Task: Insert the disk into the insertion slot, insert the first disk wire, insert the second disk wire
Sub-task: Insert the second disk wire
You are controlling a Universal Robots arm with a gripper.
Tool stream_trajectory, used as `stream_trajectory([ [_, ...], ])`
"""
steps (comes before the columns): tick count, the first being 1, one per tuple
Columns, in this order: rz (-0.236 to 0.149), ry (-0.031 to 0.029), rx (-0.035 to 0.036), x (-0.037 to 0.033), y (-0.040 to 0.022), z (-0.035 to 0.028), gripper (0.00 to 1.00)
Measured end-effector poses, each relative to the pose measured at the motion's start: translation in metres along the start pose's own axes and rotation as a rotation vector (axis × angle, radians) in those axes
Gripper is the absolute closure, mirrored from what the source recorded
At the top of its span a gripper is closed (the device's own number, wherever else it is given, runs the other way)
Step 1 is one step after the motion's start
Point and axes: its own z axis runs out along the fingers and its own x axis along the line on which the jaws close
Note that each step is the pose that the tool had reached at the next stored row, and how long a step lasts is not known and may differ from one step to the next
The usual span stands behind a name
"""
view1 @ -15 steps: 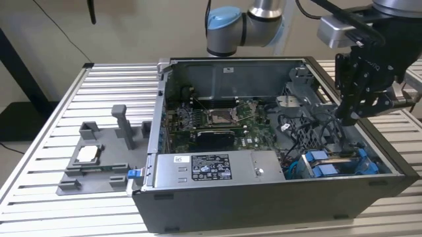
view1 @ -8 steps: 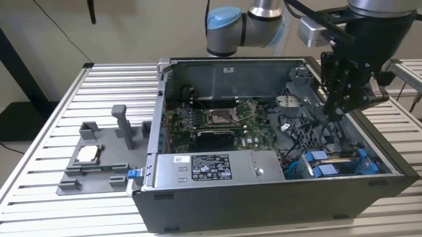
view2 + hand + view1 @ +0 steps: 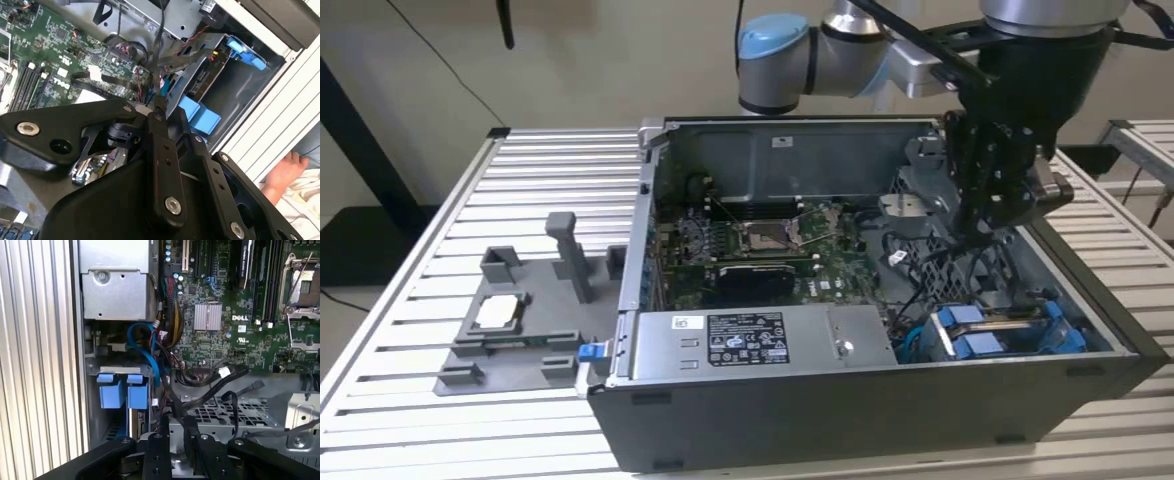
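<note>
One computer case (image 3: 854, 420) lies open on the slatted table (image 3: 414, 300); along the case's near edge sits one grey power-supply box (image 3: 747, 340) with a label; beside it, in the case's near corner on the exterior view's right, one disk (image 3: 974, 335) sits seated in the insertion slot (image 3: 1067, 335), its carrier showing two blue tabs (image 3: 111, 392) side by side; one blue cable (image 3: 145, 345) loops just beside the tabs, between them and the power-supply box.

On the table at the exterior view's left, apart from the case, stands one grey fixture (image 3: 520, 340) with a small flat part (image 3: 500, 312) lying on it.

Farther in, one green motherboard (image 3: 761, 240) covers the case floor; several black cables lie loose between it and the drive cage.

Above the cage, towards the case's edge on the exterior view's right, hangs the one gripper (image 3: 974, 235); in the second wrist view its fingertips are slightly apart near one thin black wire (image 3: 161, 50), which runs away from the tips across the cage; the first wrist view shows the same gripper (image 3: 176, 427) over the perforated cage metal, near the disk but not touching it.

Beyond the case's far wall the arm (image 3: 854, 50) reaches in from above.

One hand (image 3: 285, 172) of a person rests outside the case, past the table's slats.
</note>
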Motion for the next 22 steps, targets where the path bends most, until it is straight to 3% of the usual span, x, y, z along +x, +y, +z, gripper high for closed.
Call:
stream_trajectory([
  [2, -0.001, 0.0140, 0.0099, -0.0023, 0.0044, 0.0001, 0.73],
  [6, -0.001, 0.0221, 0.0427, -0.0066, 0.0137, 0.0005, 0.73],
  [9, -0.001, 0.0324, 0.0615, -0.0090, 0.0214, 0.0013, 0.73],
  [13, -0.001, 0.0364, 0.0728, -0.0093, 0.0305, 0.0015, 0.73],
  [17, -0.004, 0.0436, 0.1042, -0.0094, 0.0353, 0.0027, 0.73],
  [20, -0.009, 0.0463, 0.1083, -0.0096, 0.0386, 0.0049, 0.73],
  [22, -0.025, 0.0450, 0.1101, -0.0097, 0.0392, 0.0063, 0.73],
])
